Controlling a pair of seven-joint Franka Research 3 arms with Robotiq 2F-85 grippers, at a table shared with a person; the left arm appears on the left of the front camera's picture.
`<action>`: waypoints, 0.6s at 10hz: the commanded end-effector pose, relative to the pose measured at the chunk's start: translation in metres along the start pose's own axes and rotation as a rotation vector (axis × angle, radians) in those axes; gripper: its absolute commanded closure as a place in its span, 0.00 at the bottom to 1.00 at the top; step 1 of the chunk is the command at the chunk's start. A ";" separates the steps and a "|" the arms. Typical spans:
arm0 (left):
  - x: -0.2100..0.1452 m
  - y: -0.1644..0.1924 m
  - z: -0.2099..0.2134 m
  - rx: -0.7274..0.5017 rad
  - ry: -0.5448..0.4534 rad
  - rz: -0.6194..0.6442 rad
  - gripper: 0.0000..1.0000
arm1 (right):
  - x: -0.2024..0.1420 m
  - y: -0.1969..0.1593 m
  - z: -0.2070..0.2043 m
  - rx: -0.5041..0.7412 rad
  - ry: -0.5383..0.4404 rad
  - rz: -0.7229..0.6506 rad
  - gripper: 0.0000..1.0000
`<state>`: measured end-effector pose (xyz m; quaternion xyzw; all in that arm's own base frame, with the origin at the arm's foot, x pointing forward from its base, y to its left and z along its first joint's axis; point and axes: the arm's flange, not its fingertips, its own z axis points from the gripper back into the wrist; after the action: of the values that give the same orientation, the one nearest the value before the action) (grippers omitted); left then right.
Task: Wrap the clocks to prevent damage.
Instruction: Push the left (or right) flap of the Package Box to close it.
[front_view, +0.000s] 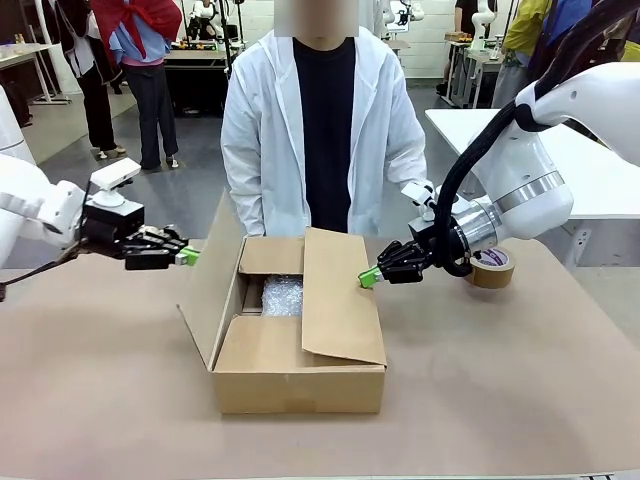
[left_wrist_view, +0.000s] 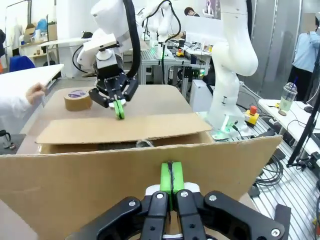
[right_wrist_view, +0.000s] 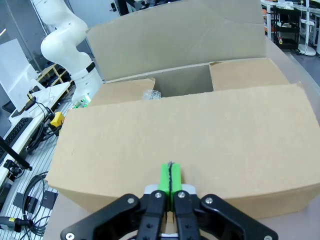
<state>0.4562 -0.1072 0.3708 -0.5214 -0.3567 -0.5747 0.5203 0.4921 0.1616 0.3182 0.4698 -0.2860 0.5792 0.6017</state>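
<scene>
We had the left tool (front_view: 188, 257) at the box's (front_view: 300, 385) 9 o'clock and the right tool (front_view: 369, 277) at 3, both pinched together, empty. The bubble-wrapped clocks (front_view: 282, 296) sat inside toward 11. We figured: nudge the upright left flap (front_view: 205, 290) over slowly, without crushing them.

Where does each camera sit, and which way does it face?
Front view: between the arms, facing a person in a white coat across the table; left arm and right arm flank the cardboard box, jaws shut.
Left wrist view: on the left arm, facing over the box's raised flap toward the right arm and tape roll; own shut jaws below.
Right wrist view: on the right arm, facing over the folded flap into the box; own shut jaws below.
Shared: front and right wrist views show the bubble wrap inside.
</scene>
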 end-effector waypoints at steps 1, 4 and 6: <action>0.002 0.027 -0.019 0.031 -0.002 0.019 0.99 | -0.001 -0.003 -0.006 -0.021 0.002 -0.007 0.99; -0.024 0.043 -0.045 0.018 0.052 0.073 0.99 | -0.001 -0.003 -0.006 -0.021 0.002 -0.007 0.99; -0.045 0.043 -0.056 0.005 0.102 0.087 0.99 | -0.001 -0.003 -0.006 -0.021 0.002 -0.007 0.99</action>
<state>0.4790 -0.1551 0.3128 -0.5132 -0.3220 -0.5687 0.5564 0.4922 0.1617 0.3181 0.4697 -0.2859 0.5792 0.6018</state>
